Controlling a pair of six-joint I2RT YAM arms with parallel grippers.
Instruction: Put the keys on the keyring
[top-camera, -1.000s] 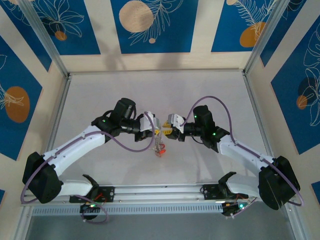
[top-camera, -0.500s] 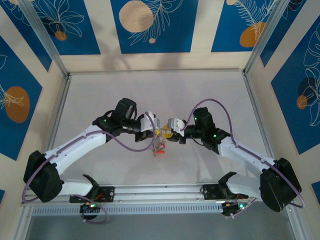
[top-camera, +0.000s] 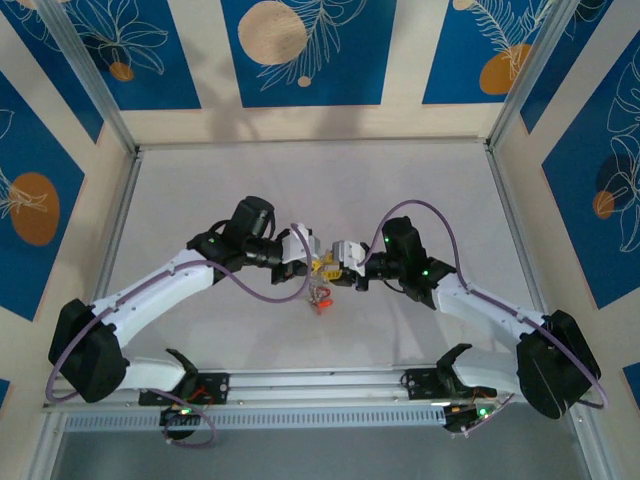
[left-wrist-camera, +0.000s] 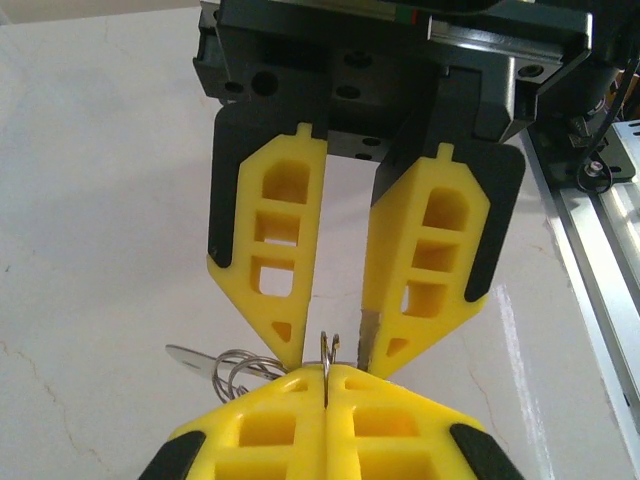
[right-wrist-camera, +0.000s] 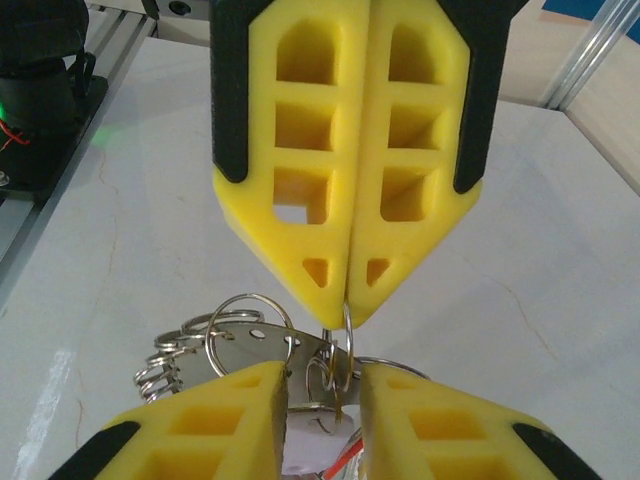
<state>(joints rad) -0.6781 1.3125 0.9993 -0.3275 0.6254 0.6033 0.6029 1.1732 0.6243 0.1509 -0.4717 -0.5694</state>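
My left gripper (left-wrist-camera: 327, 368) is shut on a thin metal ring (left-wrist-camera: 326, 348) of the keyring bunch, holding it upright above the table. The same ring (right-wrist-camera: 347, 345) hangs from the left gripper's (right-wrist-camera: 348, 305) closed tips in the right wrist view. My right gripper (right-wrist-camera: 325, 385) faces it tip to tip, open, its fingers either side of that ring. Under the ring hang a flat metal strip with holes (right-wrist-camera: 250, 345), several wire rings (right-wrist-camera: 170, 365), a pale key head (right-wrist-camera: 310, 450) and a red key (top-camera: 319, 300). In the top view both grippers (top-camera: 318, 264) (top-camera: 338, 265) meet at mid-table.
The white table (top-camera: 300, 180) has bare surface on all sides of the meeting point. An aluminium rail (top-camera: 320, 385) carrying both arm bases runs along the near edge. Patterned walls enclose the left, back and right.
My right gripper has moved slightly towards the near edge, and its jaws have narrowed a little. The left gripper has stayed shut on the ring.
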